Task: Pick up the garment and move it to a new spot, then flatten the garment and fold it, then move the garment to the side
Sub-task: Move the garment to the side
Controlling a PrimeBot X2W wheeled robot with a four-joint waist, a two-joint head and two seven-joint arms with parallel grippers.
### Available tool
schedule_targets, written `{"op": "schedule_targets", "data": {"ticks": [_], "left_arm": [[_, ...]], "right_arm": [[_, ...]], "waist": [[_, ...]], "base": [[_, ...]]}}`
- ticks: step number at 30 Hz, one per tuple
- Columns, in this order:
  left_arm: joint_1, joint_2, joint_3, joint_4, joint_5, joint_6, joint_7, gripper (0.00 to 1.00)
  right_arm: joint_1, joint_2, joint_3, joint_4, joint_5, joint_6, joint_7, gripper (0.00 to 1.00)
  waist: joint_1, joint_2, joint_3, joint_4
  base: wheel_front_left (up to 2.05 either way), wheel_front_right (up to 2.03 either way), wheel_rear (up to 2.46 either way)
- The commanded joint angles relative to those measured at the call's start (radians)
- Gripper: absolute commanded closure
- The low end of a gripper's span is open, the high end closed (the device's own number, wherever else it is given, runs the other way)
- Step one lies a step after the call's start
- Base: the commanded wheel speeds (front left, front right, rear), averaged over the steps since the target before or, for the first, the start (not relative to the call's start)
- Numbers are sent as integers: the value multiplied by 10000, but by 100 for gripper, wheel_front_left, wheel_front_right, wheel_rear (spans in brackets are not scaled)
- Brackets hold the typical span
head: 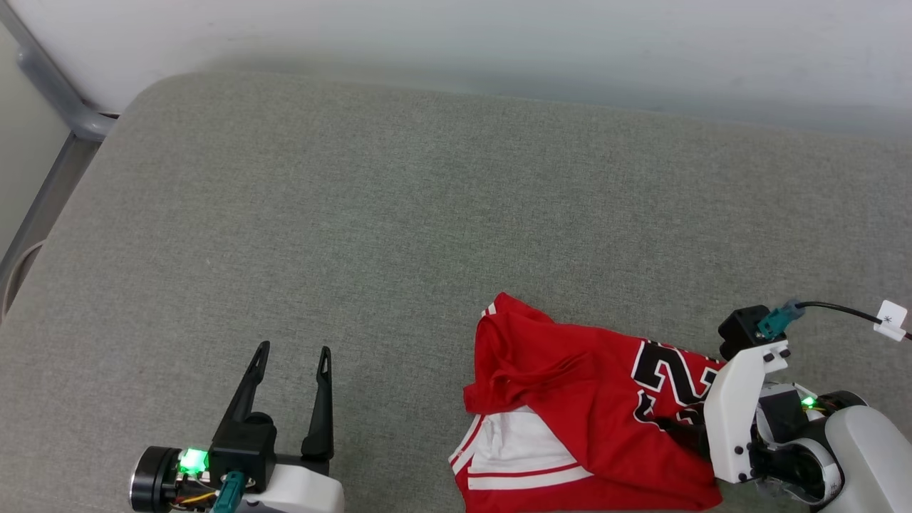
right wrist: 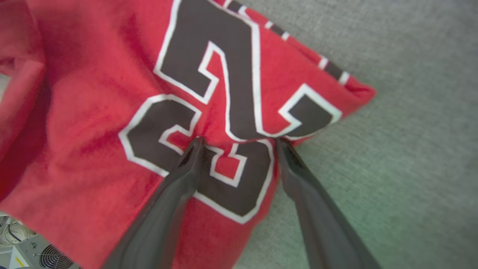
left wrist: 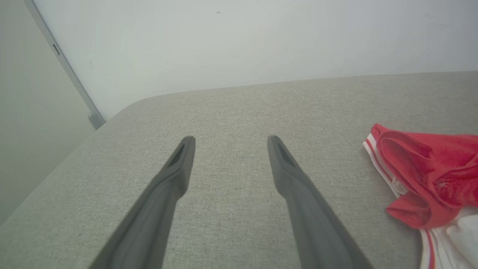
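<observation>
Red jersey cloth, a short-sleeved T-shirt with white sleeve ends, striped red-and-white trim and a dark number outlined in white, makes up the garment (head: 570,399); it lies crumpled at about 5 o'clock in the head view, on the grey woven upholstered surface (head: 427,214); one white sleeve end shows at its 7 o'clock side, and the printed number sits toward 3 o'clock, partly hidden by the right arm. The right gripper (right wrist: 239,140), with two long dark fingers on a white housing, reaches down onto the garment from 4 o'clock in the head view; in the right wrist view its jaws stand wide apart with no cloth pinched between them; one fingertip (right wrist: 196,144) rests at the dark number, the other at the garment's hem edge beside bare grey fabric; whether the tips press into the cloth I cannot tell. The left gripper (head: 294,349), of the same dark two-fingered build, sits at 7 o'clock in the head view, well apart from the garment; its fingers point toward 12 o'clock over bare upholstery, jaws spread and holding nothing; in the left wrist view the garment's rumpled edge lies at 3 o'clock of those fingers. A pale plain wall (head: 499,35) runs along 12 o'clock; a grey metal rail (head: 57,92) slants at 10 o'clock; a black cable with a white tag (head: 890,317) leaves the right wrist toward 3 o'clock.
</observation>
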Motion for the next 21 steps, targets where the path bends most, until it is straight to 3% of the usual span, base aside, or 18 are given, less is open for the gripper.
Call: {"op": "schedule_targets", "data": {"ticks": [1,4,5,6,15,21], "left_arm": [[-159,-27,-12,9,-45,-27,-19,0],[-168,-35,41,19,-56,-14,-19,0],[-155,-32,67,22,-60,-6,-19,0],[-130,-32,87,36,-61,3,-19,0],[80,-37,173,44,3,68,-19,0],[292,-20,286,-86,-17,148,-19,0]], "right_arm": [[530,276,524,588,100,-2,55,0],[541,307,645,651,271,-2,-390,0],[475,320,635,654,342,-2,-540,61],[390,311,677,617,427,-2,-627,100],[-474,-431,695,-261,501,-7,-1709,100],[-957,-1223,1131,-1078,69,-7,-2089,100]], "waist": [[0,0,97,65],[0,0,137,57],[0,0,129,40],[0,0,112,21],[0,0,-166,-354],[0,0,-255,-1091]], "base": [[0,0,0],[0,0,0],[0,0,0],[0,0,0],[0,0,0],[0,0,0]]}}
